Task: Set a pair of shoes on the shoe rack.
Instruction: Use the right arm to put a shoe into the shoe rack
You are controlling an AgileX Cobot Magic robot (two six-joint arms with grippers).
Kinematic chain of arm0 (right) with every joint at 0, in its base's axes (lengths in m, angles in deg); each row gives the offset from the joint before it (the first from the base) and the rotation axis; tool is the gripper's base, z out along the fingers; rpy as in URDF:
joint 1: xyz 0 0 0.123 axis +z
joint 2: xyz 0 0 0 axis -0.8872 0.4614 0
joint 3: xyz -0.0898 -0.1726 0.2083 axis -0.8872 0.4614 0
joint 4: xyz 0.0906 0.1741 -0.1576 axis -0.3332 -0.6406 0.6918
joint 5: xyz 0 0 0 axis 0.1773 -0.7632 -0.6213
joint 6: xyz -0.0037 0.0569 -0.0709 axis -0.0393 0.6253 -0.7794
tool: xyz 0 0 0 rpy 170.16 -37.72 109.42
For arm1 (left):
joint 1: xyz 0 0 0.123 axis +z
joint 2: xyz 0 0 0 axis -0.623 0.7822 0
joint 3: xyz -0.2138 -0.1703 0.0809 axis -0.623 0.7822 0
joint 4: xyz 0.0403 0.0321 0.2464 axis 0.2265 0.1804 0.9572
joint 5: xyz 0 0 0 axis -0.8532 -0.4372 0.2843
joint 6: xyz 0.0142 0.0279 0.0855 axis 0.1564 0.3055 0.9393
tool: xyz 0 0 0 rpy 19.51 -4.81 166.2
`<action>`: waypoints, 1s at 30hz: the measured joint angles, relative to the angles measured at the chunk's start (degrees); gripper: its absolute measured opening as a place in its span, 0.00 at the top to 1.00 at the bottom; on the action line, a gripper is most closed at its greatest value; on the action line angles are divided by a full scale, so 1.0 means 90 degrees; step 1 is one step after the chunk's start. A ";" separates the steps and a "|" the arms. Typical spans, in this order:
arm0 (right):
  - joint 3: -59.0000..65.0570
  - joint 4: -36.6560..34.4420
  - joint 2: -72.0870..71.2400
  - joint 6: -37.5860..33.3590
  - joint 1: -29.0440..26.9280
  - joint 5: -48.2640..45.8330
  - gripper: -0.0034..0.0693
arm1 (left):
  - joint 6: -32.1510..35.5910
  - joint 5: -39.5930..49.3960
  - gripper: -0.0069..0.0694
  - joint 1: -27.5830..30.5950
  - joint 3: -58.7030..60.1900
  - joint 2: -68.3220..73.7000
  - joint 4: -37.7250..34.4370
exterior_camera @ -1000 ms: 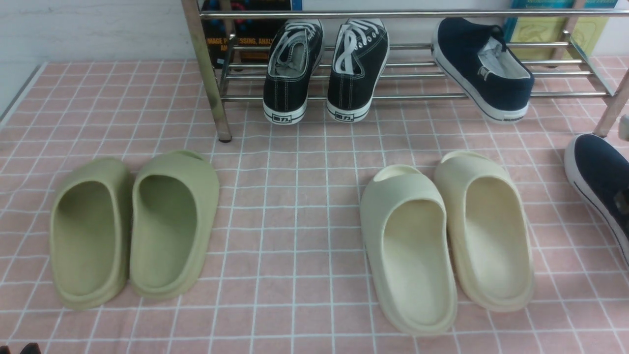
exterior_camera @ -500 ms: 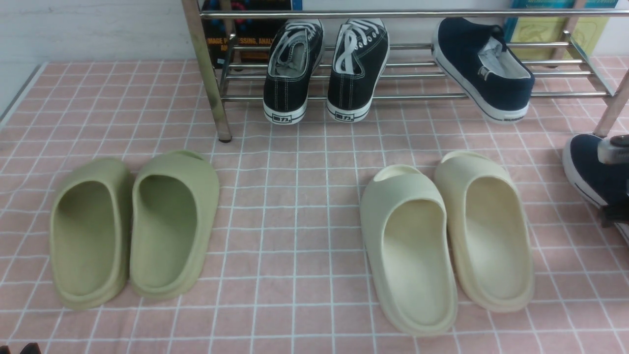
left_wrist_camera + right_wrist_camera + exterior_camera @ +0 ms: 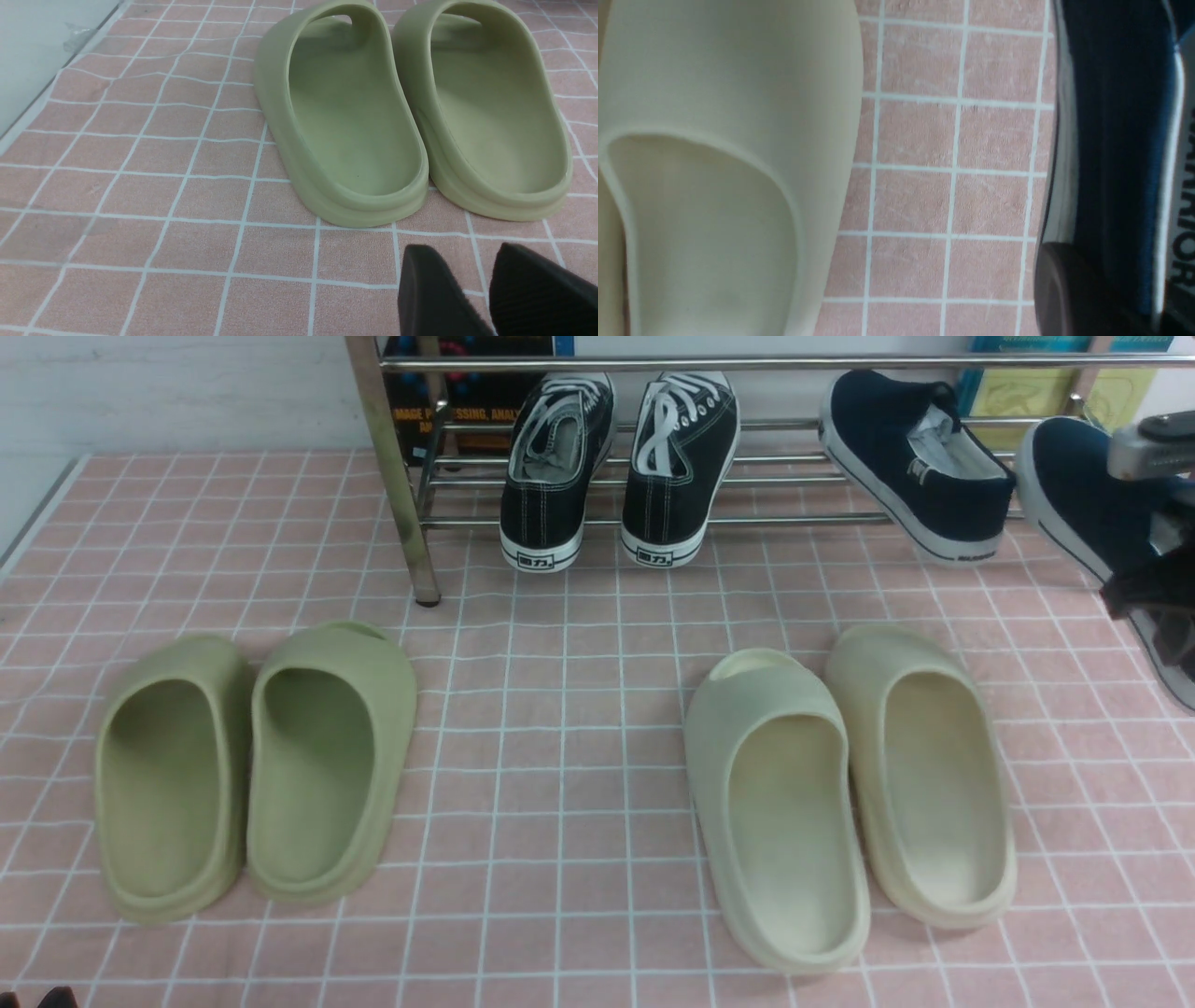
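Two-part job, half done, by my reading. first navy shoe (image 3: pixel 915 467) lies skewed on rack (image 3: pixel 794 519), far edge of desk. second navy shoe (image 3: pixel 1074 495) airborne near far right corner, right pincer (image 3: pixel 1148 523) clamped on it, likely carrying it rackward. left pincer (image 3: pixel 490 298) idle at near edge, fingers slightly apart, empty.

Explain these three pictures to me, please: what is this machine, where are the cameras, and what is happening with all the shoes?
This is a robot with two arms, each ending in a grasping tool. The wide picture comes from a camera between the arms, looking forward; the other two come from cameras on each wrist. On the pink checked cloth lie green foam slides and cream foam slides. The shiny steel shoe rack holds black lace-up sneakers and one navy blue canvas slip-on shoe. The right tool grips the matching second navy shoe near the rack's right end. The left tool is empty, near the green slides.
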 joint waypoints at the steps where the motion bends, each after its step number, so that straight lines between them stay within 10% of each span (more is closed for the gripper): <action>1: -0.0137 0.0006 0.0109 0.0000 0.0000 -0.0037 0.93 | 0.0000 0.0000 0.60 0.0000 0.0000 0.0000 -0.0001; 30: -0.5786 -0.0378 0.4110 -0.1223 0.0000 -0.1337 0.93 | 0.0000 0.0002 0.60 0.0000 0.0000 0.0000 0.0044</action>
